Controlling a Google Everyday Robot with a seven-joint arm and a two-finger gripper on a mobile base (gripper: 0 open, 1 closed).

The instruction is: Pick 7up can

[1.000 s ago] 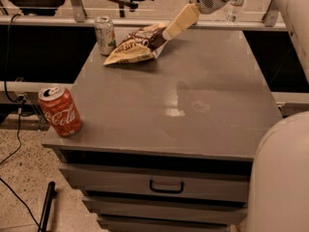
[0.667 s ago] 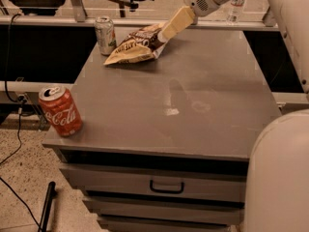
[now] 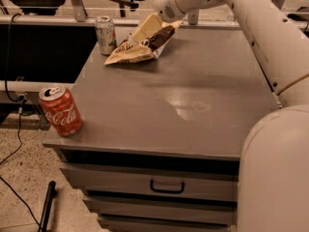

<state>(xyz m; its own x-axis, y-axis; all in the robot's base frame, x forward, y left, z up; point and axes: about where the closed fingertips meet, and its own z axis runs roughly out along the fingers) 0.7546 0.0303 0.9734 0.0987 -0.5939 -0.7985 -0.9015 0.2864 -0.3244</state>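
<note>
The 7up can [image 3: 105,34], pale silver-green with a silver top, stands upright at the far left corner of the grey cabinet top [image 3: 193,81]. My gripper [image 3: 148,27] hangs from the white arm [image 3: 251,18] that reaches in from the right. It is at the back of the cabinet, just above a snack bag, a short way right of the can and apart from it.
A crumpled snack bag [image 3: 140,47] lies right of the 7up can, under the gripper. A red Coca-Cola can [image 3: 60,111] stands at the front left corner. Drawers with a handle [image 3: 167,186] are below. Cables lie on the floor at left.
The gripper has moved left along the back of the cabinet, over the snack bag and closer to the 7up can. The cans and the bag have not moved.
</note>
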